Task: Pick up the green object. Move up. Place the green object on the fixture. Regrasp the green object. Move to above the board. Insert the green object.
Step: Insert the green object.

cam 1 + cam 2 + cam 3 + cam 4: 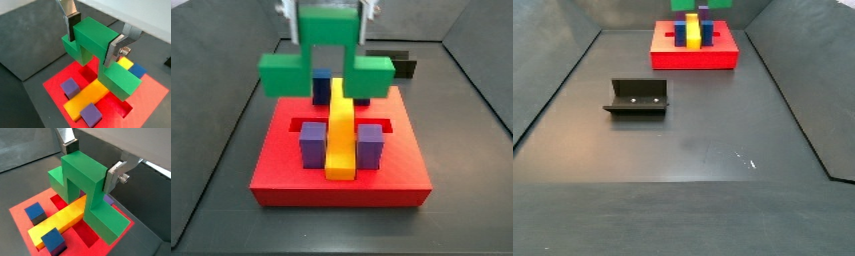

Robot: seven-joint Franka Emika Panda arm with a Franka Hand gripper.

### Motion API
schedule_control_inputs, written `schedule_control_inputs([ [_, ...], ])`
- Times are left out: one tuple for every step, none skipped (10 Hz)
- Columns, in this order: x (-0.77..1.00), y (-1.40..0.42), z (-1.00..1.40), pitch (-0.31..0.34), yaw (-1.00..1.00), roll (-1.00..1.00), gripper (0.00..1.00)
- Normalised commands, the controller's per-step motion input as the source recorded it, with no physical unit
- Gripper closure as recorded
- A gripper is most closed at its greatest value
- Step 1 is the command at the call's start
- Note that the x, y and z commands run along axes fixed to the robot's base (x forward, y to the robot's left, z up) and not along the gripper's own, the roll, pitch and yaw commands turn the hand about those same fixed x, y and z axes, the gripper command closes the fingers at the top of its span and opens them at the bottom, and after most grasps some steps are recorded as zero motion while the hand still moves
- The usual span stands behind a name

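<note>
Gripper [95,39] clamping the matte green object [100,55] over the board [278,170].
Chunky arch-shaped block is hanging above the glossy red slab.

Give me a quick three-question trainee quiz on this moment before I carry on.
1. True or false: the gripper holds the green object above the board.
2. What stands empty on the floor in a side view: (a) the fixture, (b) a bowl?
3. What colour is the long bar on the board?

Key: 1 true; 2 a; 3 yellow.
</note>
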Motion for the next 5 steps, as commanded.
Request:
schedule_control_inputs([
  [0.43,0.00,-0.24,0.000,0.00,-0.17,1.00],
  [0.39,0.00,-0.21,0.000,0.00,-0.12,1.00],
  [0.00,0.02,-0.06,0.000,0.09,0.09,1.00],
  [-0.08,0.03,-0.12,0.000,0.10,0.21,1.00],
  [0.00,0.04,-0.16,0.000,0.10,0.21,1.00],
])
